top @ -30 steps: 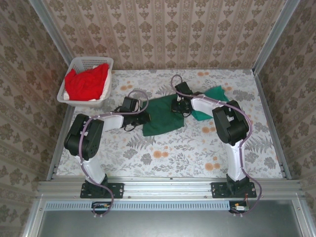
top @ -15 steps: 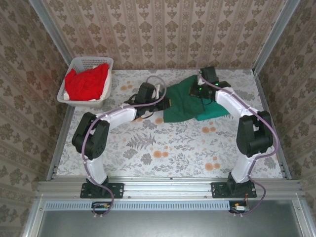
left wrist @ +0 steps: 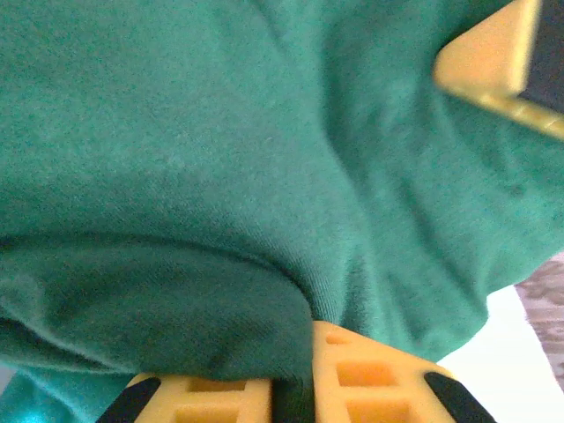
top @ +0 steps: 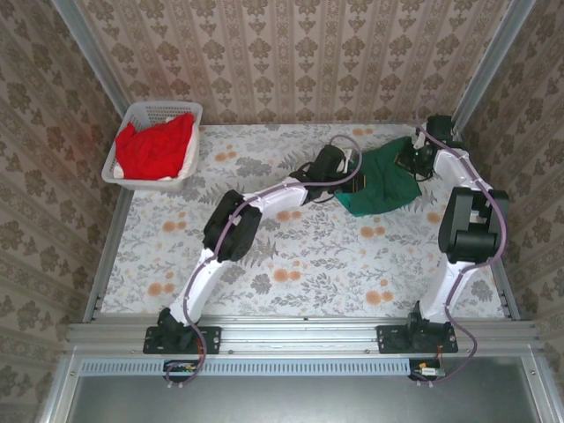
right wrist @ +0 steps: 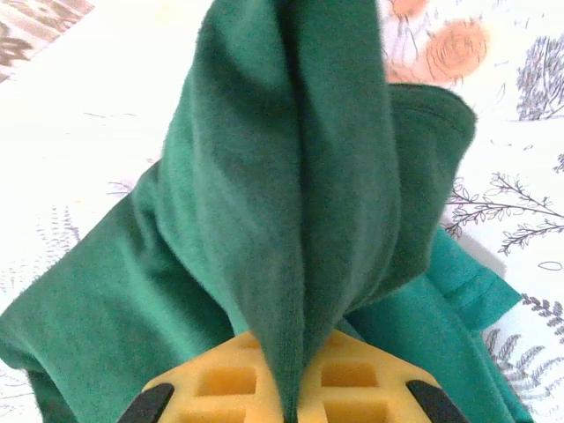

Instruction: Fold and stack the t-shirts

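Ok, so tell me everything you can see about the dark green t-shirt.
The dark green t-shirt is plain, soft knit cloth, bunched and creased rather than flat, at the far right of the table. The left gripper is shut on its left edge and the right gripper on its far right side. In the right wrist view the cloth is pinched into a ridge that runs into the yellow pads. It lies over a lighter teal t-shirt, whose hemmed edge sticks out beneath. No print shows.

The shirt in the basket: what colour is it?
Red; the shirt shows best in the top view.
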Available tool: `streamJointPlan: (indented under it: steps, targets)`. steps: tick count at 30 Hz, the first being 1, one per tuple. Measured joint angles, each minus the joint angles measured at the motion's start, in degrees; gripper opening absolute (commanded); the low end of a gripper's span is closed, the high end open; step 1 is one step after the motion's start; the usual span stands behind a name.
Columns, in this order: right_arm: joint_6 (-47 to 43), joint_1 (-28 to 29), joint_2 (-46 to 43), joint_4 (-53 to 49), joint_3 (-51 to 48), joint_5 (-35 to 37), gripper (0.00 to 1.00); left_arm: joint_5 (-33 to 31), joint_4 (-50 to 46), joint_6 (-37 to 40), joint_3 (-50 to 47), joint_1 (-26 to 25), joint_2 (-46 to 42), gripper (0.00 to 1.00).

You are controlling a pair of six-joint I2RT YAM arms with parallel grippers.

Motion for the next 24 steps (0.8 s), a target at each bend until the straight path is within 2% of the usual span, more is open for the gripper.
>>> streamJointPlan:
  steps: [5,12,16,20,23,24]
  targets:
    - [-0.9,-0.1,3.7,0.6,1.0,-3.3,0.0,-2.0,-1.5,0.2,-1.4,0.4,-0.4,0.16]
    - [-1.1,0.2,0.7,4.0,0.0,-4.9,0.0,-5.2,-1.6,1.9,-6.6,0.3,-6.0,0.13]
    - [-1.1,0.3,-2.0,6.1,-2.0,-4.8,0.0,-7.0,-0.2,3.1,-11.0,0.2,-9.7,0.16]
    - [-1.1,0.3,-1.0,7.7,-2.0,-5.1,0.0,-9.0,0.8,4.0,-13.4,-0.1,-11.0,0.17]
    - [-1.1,0.3,1.7,8.0,-1.6,-5.3,0.03,-9.3,1.7,4.0,-15.2,-0.1,-11.0,0.17]
    - [-1.1,0.3,3.0,7.9,-1.2,-5.3,0.07,-9.2,1.8,3.9,-15.5,-0.1,-10.9,0.19]
